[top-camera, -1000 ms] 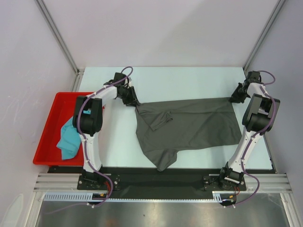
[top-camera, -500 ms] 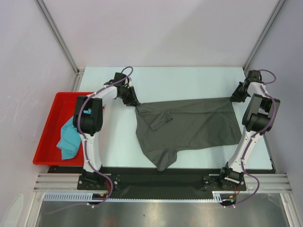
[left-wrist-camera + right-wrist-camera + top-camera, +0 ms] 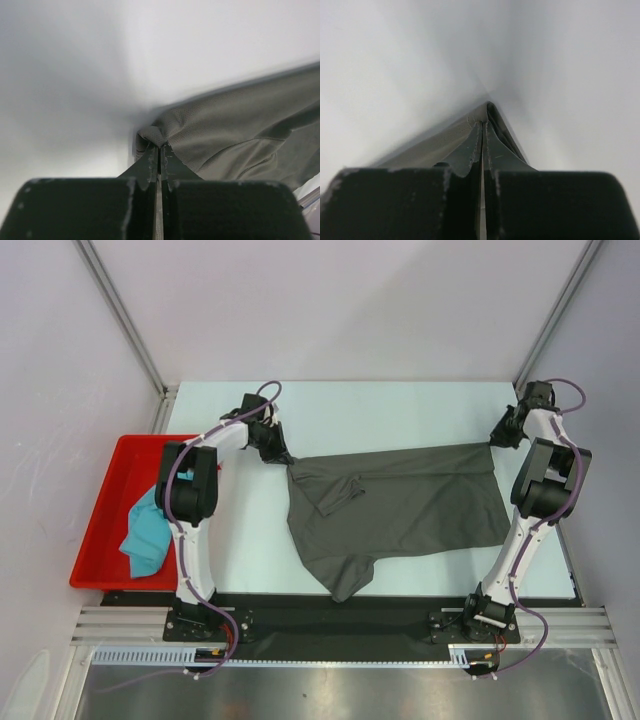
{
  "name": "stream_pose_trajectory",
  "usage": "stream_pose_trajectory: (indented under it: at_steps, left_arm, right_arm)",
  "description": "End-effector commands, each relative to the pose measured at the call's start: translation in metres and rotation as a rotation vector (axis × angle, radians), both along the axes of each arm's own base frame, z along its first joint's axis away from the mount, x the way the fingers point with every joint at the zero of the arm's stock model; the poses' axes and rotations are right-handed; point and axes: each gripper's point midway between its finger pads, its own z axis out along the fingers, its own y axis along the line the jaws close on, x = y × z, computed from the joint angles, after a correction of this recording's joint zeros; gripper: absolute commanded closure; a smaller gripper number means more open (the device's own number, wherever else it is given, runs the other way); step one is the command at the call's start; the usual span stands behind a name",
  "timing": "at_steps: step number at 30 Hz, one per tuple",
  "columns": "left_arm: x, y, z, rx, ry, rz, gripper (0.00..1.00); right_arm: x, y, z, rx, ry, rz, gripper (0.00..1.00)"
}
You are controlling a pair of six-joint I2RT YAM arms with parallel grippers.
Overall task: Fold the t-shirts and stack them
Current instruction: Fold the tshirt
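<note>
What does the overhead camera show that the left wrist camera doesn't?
Only the overhead view shows the whole dark grey t-shirt, the teal t-shirt in the red tray, and the right gripper at its far right corner. Only the left wrist view shows the fingers pinched shut on a bunched corner. Both show the left gripper holding grey cloth.

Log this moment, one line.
left gripper: shut on grey t-shirt | right gripper: shut on grey t-shirt | teal t-shirt: in red tray

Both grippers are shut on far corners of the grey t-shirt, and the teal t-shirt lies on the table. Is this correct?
No. The top view shows the teal t-shirt in the red tray, not on the table. The rest is right.
</note>
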Motion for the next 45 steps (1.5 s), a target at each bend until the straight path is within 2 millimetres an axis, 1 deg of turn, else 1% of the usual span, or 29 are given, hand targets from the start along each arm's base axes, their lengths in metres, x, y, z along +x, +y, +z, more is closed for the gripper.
stream_pose_trajectory:
  at_steps: [1, 3, 11, 12, 13, 15, 16, 17, 18, 19, 20, 21, 22, 23, 24, 25, 26, 27, 29, 30, 31, 32, 33, 35, 37, 39, 40, 41, 45]
  left_arm:
    - [0.013, -0.006, 0.012, -0.015, -0.039, 0.003, 1.0]
    - [0.014, -0.003, 0.015, -0.004, -0.052, 0.009, 1.0]
    - [0.013, 0.0, 0.016, 0.01, -0.06, 0.02, 1.0]
    - [0.011, 0.0, 0.015, 0.01, -0.056, 0.019, 1.0]
    - [0.011, 0.0, 0.015, 0.009, -0.057, 0.019, 1.0]
    - [0.009, 0.0, 0.016, 0.005, -0.058, 0.017, 0.89]
    - [0.009, 0.0, 0.019, 0.003, -0.064, 0.018, 0.83]
    - [0.009, 0.0, 0.021, 0.003, -0.068, 0.017, 0.72]
    - [0.008, 0.0, 0.023, 0.009, -0.069, 0.02, 0.66]
    - [0.007, 0.001, 0.031, 0.016, -0.08, 0.02, 0.61]
    - [0.007, 0.003, 0.035, 0.032, -0.091, 0.018, 0.49]
    - [0.007, 0.005, 0.038, 0.062, -0.102, 0.021, 0.45]
    - [0.005, 0.007, 0.047, 0.077, -0.117, 0.022, 0.4]
    - [0.003, 0.008, 0.051, 0.096, -0.128, 0.017, 0.34]
    - [0.001, 0.006, 0.054, 0.11, -0.137, 0.006, 0.34]
    - [-0.001, 0.007, 0.055, 0.132, -0.142, 0.003, 0.34]
    - [-0.003, 0.004, 0.063, 0.139, -0.16, -0.012, 0.35]
    - [-0.005, 0.003, 0.065, 0.143, -0.162, -0.016, 0.36]
    - [-0.01, -0.001, 0.069, 0.134, -0.17, -0.023, 0.39]
    - [-0.012, -0.003, 0.068, 0.13, -0.172, -0.024, 0.39]
    - [-0.01, -0.005, 0.068, 0.123, -0.18, -0.026, 0.37]
    - [-0.011, -0.007, 0.066, 0.118, -0.17, -0.028, 0.34]
    - [-0.011, -0.006, 0.056, 0.125, -0.139, -0.027, 0.34]
    - [-0.01, -0.004, 0.051, 0.142, -0.125, -0.025, 0.33]
    - [-0.007, -0.003, 0.043, 0.154, -0.117, -0.022, 0.33]
    - [-0.001, -0.001, 0.044, 0.17, -0.119, -0.013, 0.34]
    - [-0.002, 0.001, 0.035, 0.186, -0.09, -0.009, 0.34]
    - [0.0, 0.001, 0.035, 0.187, -0.087, 0.001, 0.35]
    - [-0.003, 0.0, 0.021, 0.179, -0.041, 0.024, 0.35]
  right_arm:
    - [0.018, -0.007, 0.019, -0.029, -0.059, -0.019, 1.0]
    - [0.02, -0.009, 0.018, -0.027, -0.061, -0.023, 1.0]
    - [0.024, -0.011, -0.005, 0.003, -0.029, -0.03, 1.0]
    - [0.024, -0.012, -0.007, 0.0, -0.028, -0.03, 0.98]
    - [0.026, -0.013, -0.005, -0.001, -0.033, -0.028, 0.93]
    - [0.025, -0.012, -0.006, -0.002, -0.017, -0.015, 0.86]
    - [0.025, -0.011, -0.005, -0.013, -0.009, -0.011, 0.79]
    - [0.022, -0.011, 0.002, -0.021, 0.011, -0.015, 0.77]
    - [0.018, -0.016, 0.007, -0.059, 0.029, -0.035, 0.74]
    - [0.015, -0.017, 0.015, -0.077, 0.034, -0.05, 0.66]
    - [0.009, -0.015, 0.027, -0.093, 0.036, -0.06, 0.62]
    - [0.004, -0.021, 0.035, -0.126, 0.043, -0.102, 0.58]
    - [-0.001, -0.022, 0.04, -0.137, 0.052, -0.117, 0.49]
    - [-0.007, -0.025, 0.044, -0.145, 0.056, -0.13, 0.44]
    - [-0.013, -0.03, 0.053, -0.169, 0.055, -0.154, 0.43]
    - [-0.017, -0.031, 0.056, -0.167, 0.058, -0.174, 0.41]
    - [-0.023, -0.032, 0.058, -0.152, 0.065, -0.191, 0.41]
    - [-0.029, -0.027, 0.057, -0.111, 0.07, -0.191, 0.42]
    - [-0.032, -0.018, 0.058, -0.058, 0.061, -0.196, 0.46]
    - [-0.037, -0.005, 0.056, -0.017, 0.056, -0.174, 0.47]
    - [-0.037, 0.002, 0.056, 0.004, 0.048, -0.166, 0.47]
    - [-0.036, 0.007, 0.055, 0.026, 0.03, -0.17, 0.47]
    - [-0.036, 0.017, 0.055, 0.064, 0.02, -0.154, 0.48]
    - [-0.041, 0.024, 0.052, 0.087, 0.019, -0.153, 0.48]
    - [-0.044, 0.025, 0.051, 0.09, 0.019, -0.149, 0.48]
    - [-0.047, 0.025, 0.054, 0.088, 0.022, -0.142, 0.48]
    - [-0.048, 0.026, 0.055, 0.087, 0.022, -0.137, 0.48]
    - [-0.05, 0.025, 0.059, 0.084, 0.014, -0.138, 0.48]
    - [-0.052, 0.022, 0.069, 0.068, -0.011, -0.127, 0.48]
